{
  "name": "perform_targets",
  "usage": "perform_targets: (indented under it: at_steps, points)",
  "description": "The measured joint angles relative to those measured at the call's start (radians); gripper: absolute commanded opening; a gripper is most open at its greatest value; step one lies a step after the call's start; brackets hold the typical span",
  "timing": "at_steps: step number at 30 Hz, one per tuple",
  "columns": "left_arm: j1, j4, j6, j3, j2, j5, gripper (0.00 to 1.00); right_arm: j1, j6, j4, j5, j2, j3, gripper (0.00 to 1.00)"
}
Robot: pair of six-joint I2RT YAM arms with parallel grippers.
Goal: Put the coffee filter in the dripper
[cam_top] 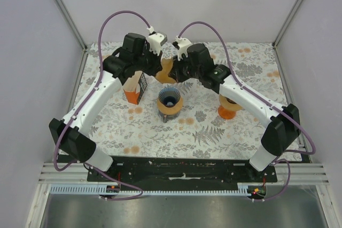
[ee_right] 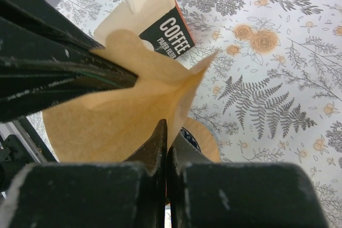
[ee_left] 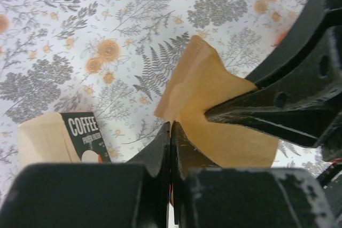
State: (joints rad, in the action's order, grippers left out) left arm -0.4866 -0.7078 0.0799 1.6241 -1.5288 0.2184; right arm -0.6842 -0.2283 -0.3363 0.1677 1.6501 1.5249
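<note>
A brown paper coffee filter (cam_top: pixel 166 71) hangs in the air between my two grippers, just behind the dripper (cam_top: pixel 170 101), a blue cone with a tan collar. My left gripper (cam_top: pixel 158 68) is shut on the filter's left edge (ee_left: pixel 214 100); the left wrist view shows its jaws (ee_left: pixel 171 127) pressed together on the paper. My right gripper (cam_top: pixel 176 71) is shut on the filter's other edge (ee_right: pixel 133 105); its jaws (ee_right: pixel 166 125) pinch the paper above the dripper (ee_right: pixel 206 138). The filter is partly spread open.
A coffee filter box (cam_top: pixel 136 88) stands left of the dripper, also seen in the left wrist view (ee_left: pixel 80 129) and the right wrist view (ee_right: pixel 166 31). An orange vessel (cam_top: pixel 228 108) stands to the right under the right arm. Floral cloth covers the table (cam_top: pixel 160 137).
</note>
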Motion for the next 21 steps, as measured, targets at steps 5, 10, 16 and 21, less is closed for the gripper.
perform_targets:
  at_steps: [5, 10, 16, 21]
  points:
    - [0.001, 0.006, 0.02, 0.0, 0.002, -0.116, 0.02, 0.035, 0.009, -0.02, -0.019, -0.024, -0.009, 0.0]
    - [-0.013, 0.026, 0.035, 0.0, 0.017, -0.145, 0.02, 0.061, 0.009, -0.014, 0.006, -0.031, -0.012, 0.12]
    - [0.001, 0.006, 0.056, -0.001, 0.018, -0.112, 0.02, 0.069, 0.035, -0.018, 0.089, -0.031, -0.011, 0.39]
    - [0.007, -0.016, 0.077, -0.001, 0.018, -0.003, 0.02, 0.076, 0.063, -0.017, 0.172, -0.021, 0.02, 0.38]
